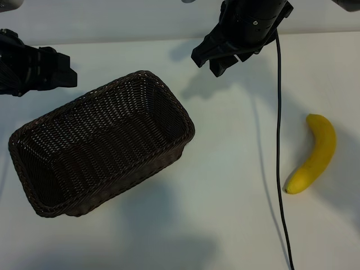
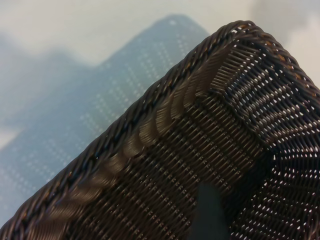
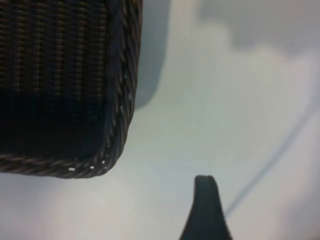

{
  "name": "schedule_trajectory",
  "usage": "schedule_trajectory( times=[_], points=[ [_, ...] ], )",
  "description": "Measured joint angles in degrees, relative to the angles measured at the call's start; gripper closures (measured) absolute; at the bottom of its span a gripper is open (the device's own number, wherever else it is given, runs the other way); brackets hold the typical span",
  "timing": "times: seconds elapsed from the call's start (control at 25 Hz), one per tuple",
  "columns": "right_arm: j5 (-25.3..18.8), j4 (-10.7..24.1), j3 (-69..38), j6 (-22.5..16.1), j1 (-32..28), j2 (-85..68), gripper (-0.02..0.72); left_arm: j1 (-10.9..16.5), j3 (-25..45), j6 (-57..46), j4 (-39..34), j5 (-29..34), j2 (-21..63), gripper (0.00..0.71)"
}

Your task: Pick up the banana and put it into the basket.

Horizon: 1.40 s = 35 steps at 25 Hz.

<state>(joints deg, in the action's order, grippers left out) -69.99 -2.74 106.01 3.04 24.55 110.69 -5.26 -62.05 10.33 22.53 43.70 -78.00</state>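
Both sets of jaws stand apart and hold nothing. At the top of the exterior view, right of centre, the right gripper (image 1: 216, 58) hangs above bare white table (image 1: 225, 169), pointing steeply down, its dark fingers spread; it is just off the basket's far corner and well apart from the banana. At the far left edge the left gripper (image 1: 64, 76) sits beside the basket's long far rim — its fingers are also parted, with nothing between them.

On the right side of the table lies the banana (image 1: 314, 154), flat on the surface and untouched. Its long axis runs nearly up and down in the exterior view, leaning a little: the upper end points away toward the arms, the lower, darker tip points down and to the left. The curve bulges to the right.

Left of centre stands the basket (image 1: 169, 93) — dark-brown wicker, turned on a diagonal, its long axis running from lower left to upper right. Nothing lies inside it. A thin black cable (image 1: 278, 140) hangs from the right arm and crosses the table between basket and banana, closer to the banana, not touching it.

In the left wrist view the braided rim and one corner of the basket fill most of the picture. In the right wrist view one rounded corner of the basket shows, with a single dark fingertip (image 3: 205, 210) over the table beside it.
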Motion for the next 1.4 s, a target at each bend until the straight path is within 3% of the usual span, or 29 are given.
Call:
schedule_trajectory(
  times=[1.2,1.4],
  points=[
    [0.05,0.00,0.00,0.00,0.00,0.00,0.191,0.00,0.00,0.18,0.00,-0.29,0.00,0.148],
    [0.05,0.00,0.00,0.46,0.00,0.00,0.191,0.00,0.00,-4.17,-1.58,1.10,0.35,0.148]
  ],
)
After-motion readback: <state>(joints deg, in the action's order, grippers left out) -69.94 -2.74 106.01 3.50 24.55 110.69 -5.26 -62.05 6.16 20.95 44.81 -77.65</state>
